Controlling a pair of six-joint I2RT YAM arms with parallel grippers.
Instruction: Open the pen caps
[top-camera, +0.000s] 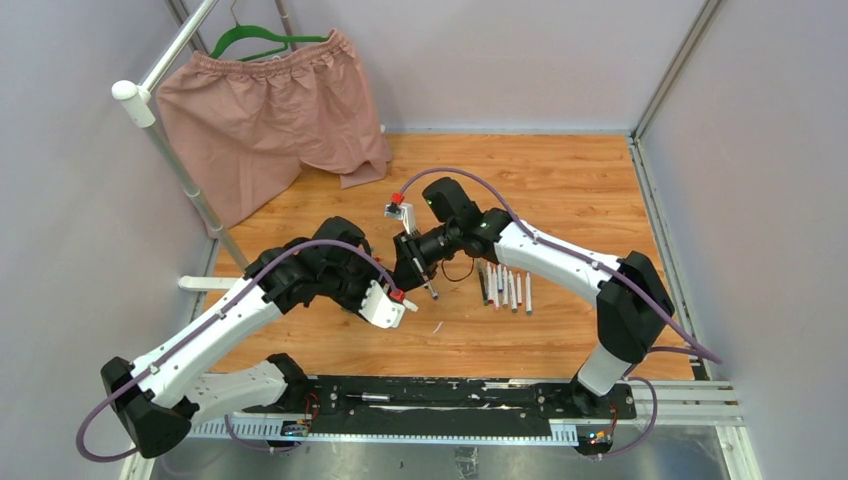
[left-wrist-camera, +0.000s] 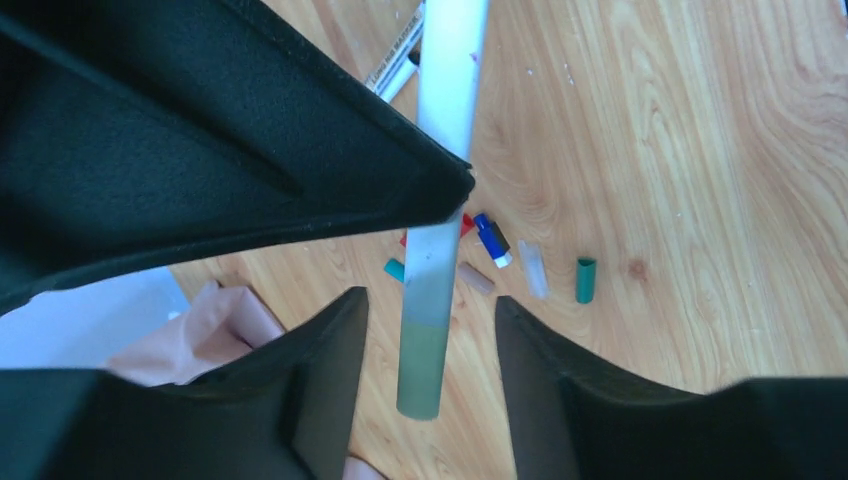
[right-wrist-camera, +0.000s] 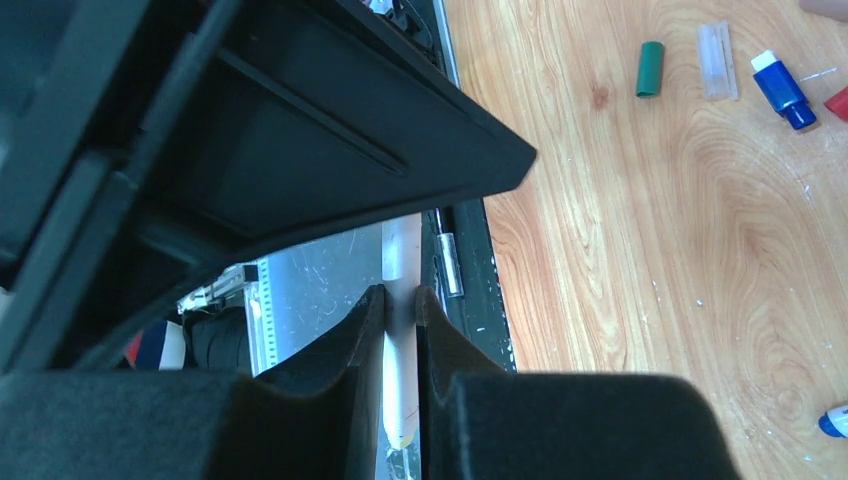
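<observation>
Left gripper (left-wrist-camera: 428, 320) brackets the cap (left-wrist-camera: 420, 372); pull not yet begun.
Its jaws stand half-wide either side of the grey-green cap, touching neither flank. The pen (left-wrist-camera: 447, 90) is held in the air, its white barrel pinched in the narrow jaws of the right gripper (right-wrist-camera: 400, 300). Risks: the left jaws close on barrel instead of cap, so nothing separates; the barrel slides through the right pinch under pull. Loose caps (left-wrist-camera: 586, 279) lie on the surface (left-wrist-camera: 700, 150) below.

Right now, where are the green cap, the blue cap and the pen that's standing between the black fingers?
green cap (left-wrist-camera: 586, 279), left wrist view, middle of its side.
blue cap (right-wrist-camera: 785, 92), right wrist view, its blue body.
pen (left-wrist-camera: 430, 290), left wrist view, its white barrel.
</observation>
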